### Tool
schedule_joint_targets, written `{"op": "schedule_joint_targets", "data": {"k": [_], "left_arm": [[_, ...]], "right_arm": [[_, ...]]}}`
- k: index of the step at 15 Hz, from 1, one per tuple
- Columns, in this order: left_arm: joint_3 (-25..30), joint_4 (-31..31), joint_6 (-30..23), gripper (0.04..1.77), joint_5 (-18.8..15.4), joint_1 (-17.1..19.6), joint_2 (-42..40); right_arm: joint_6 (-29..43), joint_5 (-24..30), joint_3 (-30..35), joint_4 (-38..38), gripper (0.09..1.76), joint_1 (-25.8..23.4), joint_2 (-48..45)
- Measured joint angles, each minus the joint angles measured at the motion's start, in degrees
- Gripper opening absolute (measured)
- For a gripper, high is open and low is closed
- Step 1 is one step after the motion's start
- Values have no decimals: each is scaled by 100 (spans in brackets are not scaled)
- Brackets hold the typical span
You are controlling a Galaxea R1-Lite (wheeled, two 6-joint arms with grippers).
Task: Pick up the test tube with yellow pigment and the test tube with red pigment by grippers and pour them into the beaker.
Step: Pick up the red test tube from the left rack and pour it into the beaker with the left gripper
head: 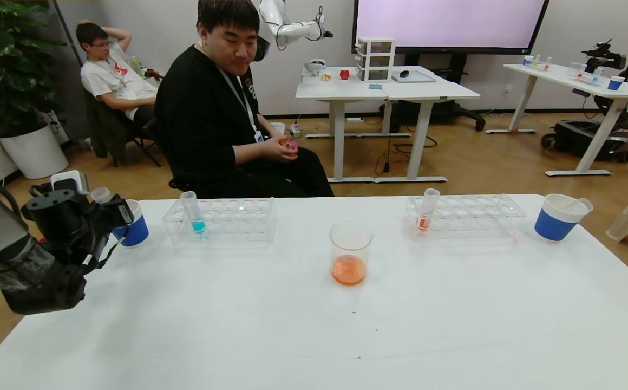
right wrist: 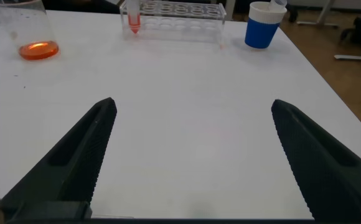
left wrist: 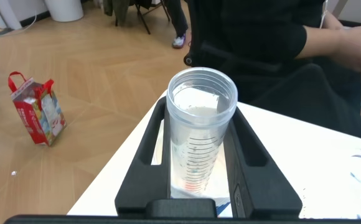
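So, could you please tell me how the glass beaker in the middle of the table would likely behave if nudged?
The beaker looks slightly taller than wide, with only a shallow layer of orange liquid, so it would probably slide rather than tip. The white table looks smooth. Being clear glass, it is likely fragile if knocked off.

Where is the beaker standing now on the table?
In the head view the beaker, holding orange liquid, stands near the middle of the white table, in front of and between the two clear tube racks, left and right.
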Motion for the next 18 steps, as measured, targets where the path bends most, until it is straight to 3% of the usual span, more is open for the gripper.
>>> {"op": "schedule_joint_targets", "data": {"k": [5, 6, 8, 9, 10, 14, 18], "left_arm": [[50, -16, -4, 55, 0, -1, 88], [72, -52, -4, 73, 0, -4, 90], [113, -146, -6, 144, -9, -11, 93], [121, -144, -6, 167, -9, -9, 93], [127, -143, -6, 175, -11, -9, 85], [49, 2, 2, 175, -30, -141, -179], [-369, 1141, -6, 175, -32, -813, -919]], "right_arm": [[-2, 0, 0, 0, 174, 0, 0], [0, 0, 0, 2, 174, 0, 0], [-2, 0, 0, 0, 174, 0, 0], [0, -2, 0, 0, 174, 0, 0], [-2, 0, 0, 0, 174, 0, 0], [-2, -2, 0, 0, 174, 0, 0], [-2, -2, 0, 0, 174, 0, 0]]}}
